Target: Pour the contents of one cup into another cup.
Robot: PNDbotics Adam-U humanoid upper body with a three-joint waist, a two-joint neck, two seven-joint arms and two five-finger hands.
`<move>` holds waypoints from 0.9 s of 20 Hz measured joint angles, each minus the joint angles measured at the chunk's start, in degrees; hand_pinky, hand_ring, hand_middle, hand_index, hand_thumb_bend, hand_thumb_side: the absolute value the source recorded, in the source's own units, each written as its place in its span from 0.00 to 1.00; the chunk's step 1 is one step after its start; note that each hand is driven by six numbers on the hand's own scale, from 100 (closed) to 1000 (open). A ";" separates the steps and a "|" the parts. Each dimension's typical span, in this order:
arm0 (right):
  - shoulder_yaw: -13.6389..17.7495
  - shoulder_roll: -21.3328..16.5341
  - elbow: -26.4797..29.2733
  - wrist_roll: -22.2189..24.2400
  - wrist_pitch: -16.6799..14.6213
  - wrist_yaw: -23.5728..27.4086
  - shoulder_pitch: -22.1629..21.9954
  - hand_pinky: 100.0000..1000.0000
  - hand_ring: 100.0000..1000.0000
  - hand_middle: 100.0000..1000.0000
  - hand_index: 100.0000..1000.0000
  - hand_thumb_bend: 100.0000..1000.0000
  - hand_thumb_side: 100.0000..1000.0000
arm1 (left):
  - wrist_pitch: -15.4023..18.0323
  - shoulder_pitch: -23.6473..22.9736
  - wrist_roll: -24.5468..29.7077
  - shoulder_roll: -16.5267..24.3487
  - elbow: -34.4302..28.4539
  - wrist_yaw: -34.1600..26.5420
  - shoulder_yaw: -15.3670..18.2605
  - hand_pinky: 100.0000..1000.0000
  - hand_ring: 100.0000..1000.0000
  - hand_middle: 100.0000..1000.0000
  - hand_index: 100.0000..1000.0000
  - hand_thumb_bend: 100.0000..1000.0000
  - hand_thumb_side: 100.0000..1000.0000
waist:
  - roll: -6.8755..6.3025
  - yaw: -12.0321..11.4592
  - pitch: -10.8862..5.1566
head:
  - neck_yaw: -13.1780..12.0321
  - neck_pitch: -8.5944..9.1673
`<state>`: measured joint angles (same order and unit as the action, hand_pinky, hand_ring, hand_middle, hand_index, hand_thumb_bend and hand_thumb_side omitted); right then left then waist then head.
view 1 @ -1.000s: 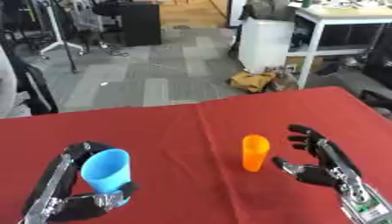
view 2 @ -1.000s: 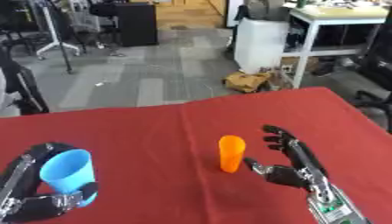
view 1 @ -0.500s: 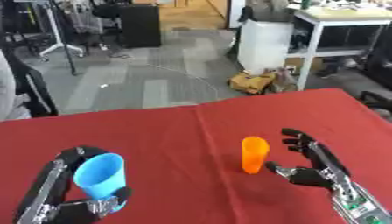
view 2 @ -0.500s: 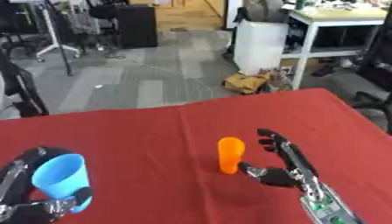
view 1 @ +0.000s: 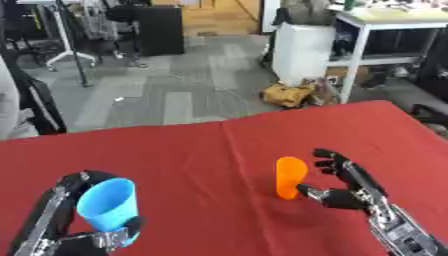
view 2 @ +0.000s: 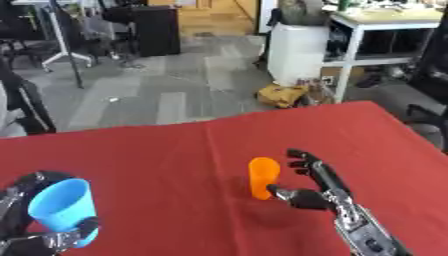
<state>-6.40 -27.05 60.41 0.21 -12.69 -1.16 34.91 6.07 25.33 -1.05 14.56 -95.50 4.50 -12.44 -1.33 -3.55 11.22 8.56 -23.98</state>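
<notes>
Your left hand (view 1: 83, 227) sits in the lower left of the frame with its fingers and thumb curled round the blue cup (view 1: 108, 202), so it has hold of that cup. The cup is lifted clear of the red table (view 1: 210, 165), mouth up and tilted a little toward the upper left; you cannot see from here whether anything is in it. It is a plain light-blue tapered cup, wider at the rim.

Moving right, the orange cup (view 1: 290, 177) stands upright on the cloth just right of centre, well apart from the blue 1 (its contents do not show either). It is a small, narrow, bright orange cup with a rounded top edge.

Your right hand (view 1: 348, 187) is in the lower right, spread wide, fingers straight and fanned upward, thumb reaching left toward the orange cup's base. The thumb tip is just beside the cup; whether it touches cannot be told. The hand holds nothing.
</notes>
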 measured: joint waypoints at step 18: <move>-0.76 0.27 -5.63 1.98 -0.64 1.28 4.73 0.84 0.80 0.82 0.90 0.49 0.09 | 0.05 0.00 0.50 -0.53 -0.72 -0.49 0.00 0.42 0.27 0.32 0.61 0.55 0.00 | -0.81 -1.73 0.24 | 1.23 0.09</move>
<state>-7.16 -26.77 54.78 2.19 -13.33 0.13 39.64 6.13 25.32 -0.54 14.03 -96.22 4.01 -12.44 -2.14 -5.28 11.46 9.79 -23.89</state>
